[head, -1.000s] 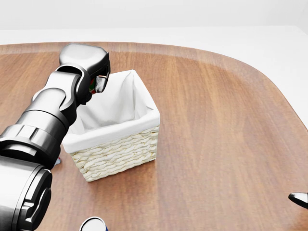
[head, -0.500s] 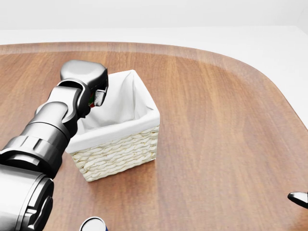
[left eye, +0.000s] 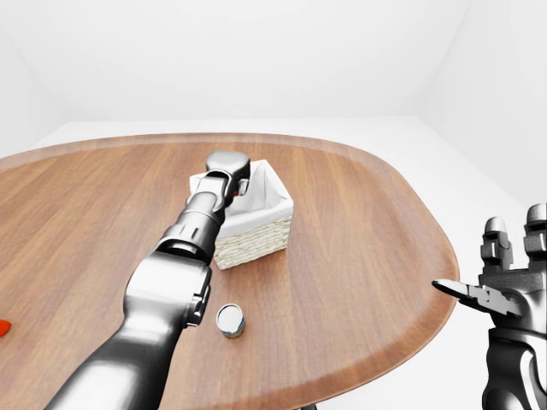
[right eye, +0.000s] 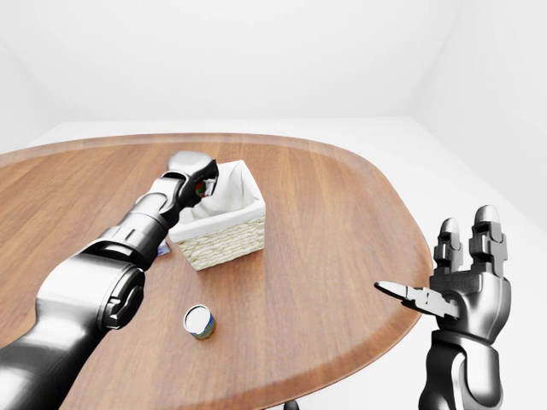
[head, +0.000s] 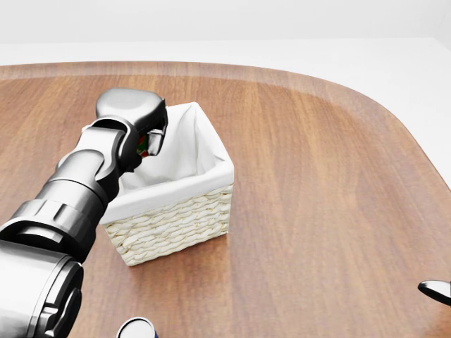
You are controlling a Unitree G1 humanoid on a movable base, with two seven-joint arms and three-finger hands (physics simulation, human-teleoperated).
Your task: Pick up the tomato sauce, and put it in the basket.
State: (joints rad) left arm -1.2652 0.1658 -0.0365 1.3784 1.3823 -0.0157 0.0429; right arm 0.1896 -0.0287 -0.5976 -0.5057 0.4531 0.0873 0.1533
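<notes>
Wicker basket (head: 176,225) sits on the bench (head: 317,176). Left hand (head: 144,137) hangs over it, fingers closed round the tomato sauce (head: 143,146). Right hand (right eye: 466,286) is spread wide, holding nothing.

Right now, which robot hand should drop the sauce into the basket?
Left. The left hand is over the white-lined wicker basket with something red and green, probably the tomato sauce, in its fingers. The right hand is open and off the wooden table's right edge.
</notes>
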